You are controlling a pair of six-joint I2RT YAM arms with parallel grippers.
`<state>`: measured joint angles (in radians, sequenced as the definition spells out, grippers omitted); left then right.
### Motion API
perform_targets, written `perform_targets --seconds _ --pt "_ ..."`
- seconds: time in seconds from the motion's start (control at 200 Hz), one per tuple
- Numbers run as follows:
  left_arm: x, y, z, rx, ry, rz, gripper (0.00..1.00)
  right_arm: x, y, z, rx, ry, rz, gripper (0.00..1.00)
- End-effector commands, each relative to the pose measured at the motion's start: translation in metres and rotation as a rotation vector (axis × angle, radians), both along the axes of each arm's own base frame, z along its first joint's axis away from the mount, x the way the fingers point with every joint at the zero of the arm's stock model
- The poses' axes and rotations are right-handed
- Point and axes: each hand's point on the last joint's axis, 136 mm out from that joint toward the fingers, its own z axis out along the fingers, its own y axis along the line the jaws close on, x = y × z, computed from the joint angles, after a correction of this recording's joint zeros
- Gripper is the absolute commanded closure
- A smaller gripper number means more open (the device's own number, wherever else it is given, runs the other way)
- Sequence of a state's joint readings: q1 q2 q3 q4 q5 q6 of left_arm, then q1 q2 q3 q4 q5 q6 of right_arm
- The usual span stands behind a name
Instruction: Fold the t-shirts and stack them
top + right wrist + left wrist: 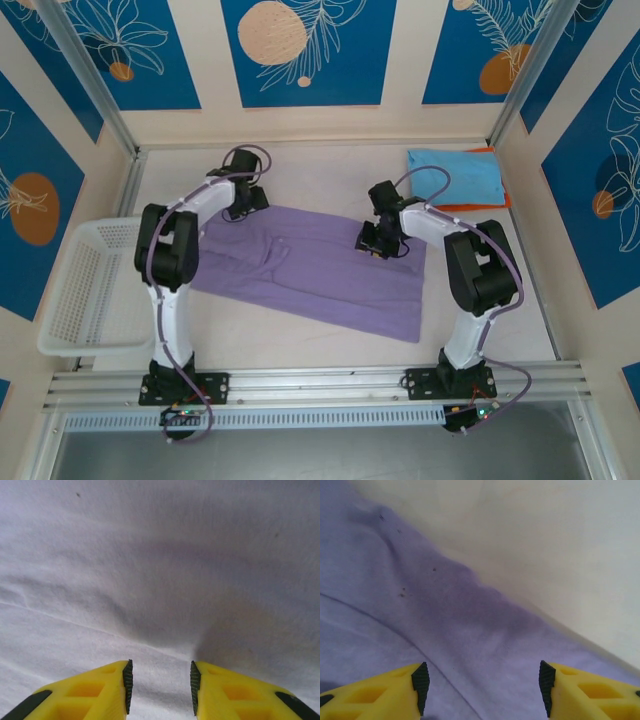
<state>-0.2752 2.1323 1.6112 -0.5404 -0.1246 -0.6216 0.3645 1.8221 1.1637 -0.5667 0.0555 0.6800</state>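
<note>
The lavender-purple t-shirt (310, 270) lies spread flat across the middle of the table. My left gripper (243, 208) hovers at its far left edge, jaws wide open over the cloth's border (470, 640) with nothing between them. My right gripper (372, 240) is low over the shirt's right half (160, 580), its yellow fingers (107, 690) open a moderate gap above the fabric, holding nothing. At the far right a folded light blue t-shirt (455, 175) rests on top of an orange one (505, 200).
A white plastic mesh basket (85, 290) hangs off the table's left side. Bare cream tabletop (560, 545) lies beyond the shirt's far edge. Metal frame posts and walls close in the back and sides; a rail (320, 380) runs along the front.
</note>
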Motion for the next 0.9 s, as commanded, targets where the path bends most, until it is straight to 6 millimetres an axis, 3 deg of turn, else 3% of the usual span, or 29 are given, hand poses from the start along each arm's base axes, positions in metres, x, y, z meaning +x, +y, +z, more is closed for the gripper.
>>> perform_targets --seconds 0.0,0.24,0.32,0.41,0.59,0.735,0.895 --pt "0.011 -0.007 -0.012 -0.009 0.023 -0.011 0.39 -0.024 0.007 -0.015 0.026 0.092 0.005 0.62" --pt "0.034 -0.055 -0.034 -0.047 0.069 -0.115 0.40 -0.065 0.023 -0.031 0.023 0.156 0.018 0.62" --pt "0.045 -0.082 -0.038 -0.078 0.066 -0.166 0.40 -0.079 0.023 -0.029 -0.038 0.129 0.007 0.61" --pt "0.056 -0.116 -0.040 -0.106 0.053 -0.228 0.40 -0.094 0.031 -0.021 -0.002 0.131 -0.021 0.60" --pt "0.073 -0.178 -0.034 -0.179 -0.020 -0.319 0.38 -0.127 0.050 -0.024 0.035 0.175 -0.072 0.60" --pt "0.075 -0.212 -0.008 -0.261 -0.087 -0.376 0.33 -0.137 0.057 -0.017 0.004 0.158 -0.081 0.58" --pt "0.061 -0.214 0.069 -0.242 -0.166 -0.467 0.21 -0.117 0.039 0.016 -0.093 0.026 -0.014 0.54"
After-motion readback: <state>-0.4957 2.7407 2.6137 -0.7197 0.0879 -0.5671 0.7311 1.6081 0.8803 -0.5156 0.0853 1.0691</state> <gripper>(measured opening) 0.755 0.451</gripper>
